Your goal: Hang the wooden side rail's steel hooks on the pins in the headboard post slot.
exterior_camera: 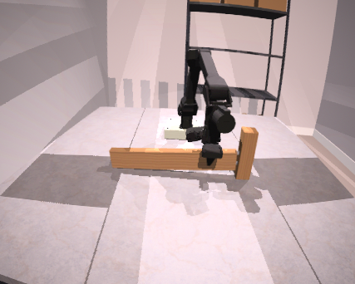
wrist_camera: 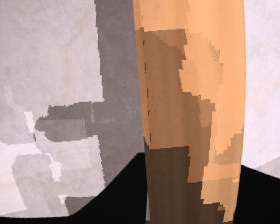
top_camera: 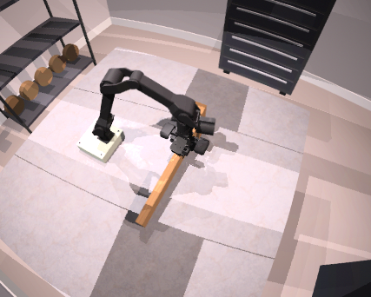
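The wooden side rail [top_camera: 159, 189] [exterior_camera: 162, 159] [wrist_camera: 191, 95] stands on its narrow edge and looks nearly level. Its far end is low at the table, resting on it as far as I can tell. The headboard post [top_camera: 202, 105] [exterior_camera: 248, 154] stands upright at the rail's other end, with a very narrow dark gap between them in the exterior view. The hooks, the pins and the slot are hidden, so I cannot tell whether the hooks sit on the pins. My gripper [top_camera: 185, 146] [exterior_camera: 211, 154] [wrist_camera: 169, 157] is shut on the rail near the post, one finger on each side.
The arm's pale base block [top_camera: 99, 148] [exterior_camera: 175, 133] is on the table beside the rail. A dark shelf rack [top_camera: 43, 56] [exterior_camera: 237, 53] and a drawer cabinet [top_camera: 265, 56] stand beyond the table. Patchy shadows cross the table.
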You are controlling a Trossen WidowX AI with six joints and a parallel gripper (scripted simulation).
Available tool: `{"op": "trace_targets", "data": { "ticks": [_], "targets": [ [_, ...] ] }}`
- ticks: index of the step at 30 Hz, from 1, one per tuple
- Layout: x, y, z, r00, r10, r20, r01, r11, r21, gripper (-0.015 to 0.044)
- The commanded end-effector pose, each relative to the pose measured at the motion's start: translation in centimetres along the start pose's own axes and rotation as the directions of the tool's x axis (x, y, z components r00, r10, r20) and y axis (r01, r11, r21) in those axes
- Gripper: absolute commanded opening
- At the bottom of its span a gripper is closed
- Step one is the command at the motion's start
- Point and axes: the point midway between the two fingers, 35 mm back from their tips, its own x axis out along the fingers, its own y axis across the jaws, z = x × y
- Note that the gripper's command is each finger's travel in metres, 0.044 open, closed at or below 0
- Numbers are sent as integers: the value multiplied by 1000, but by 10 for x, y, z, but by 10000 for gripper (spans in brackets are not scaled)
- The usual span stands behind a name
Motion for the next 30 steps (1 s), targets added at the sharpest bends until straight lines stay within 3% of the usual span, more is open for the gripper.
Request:
{"op": "trace_targets", "data": {
  "ticks": [1, 30],
  "targets": [
    [-5, 5, -2, 1000, 16, -7, -16, 1000, 5, 0],
    [-5, 4, -6, 1000, 16, -7, -16, 1000, 5, 0]
  ]
}}
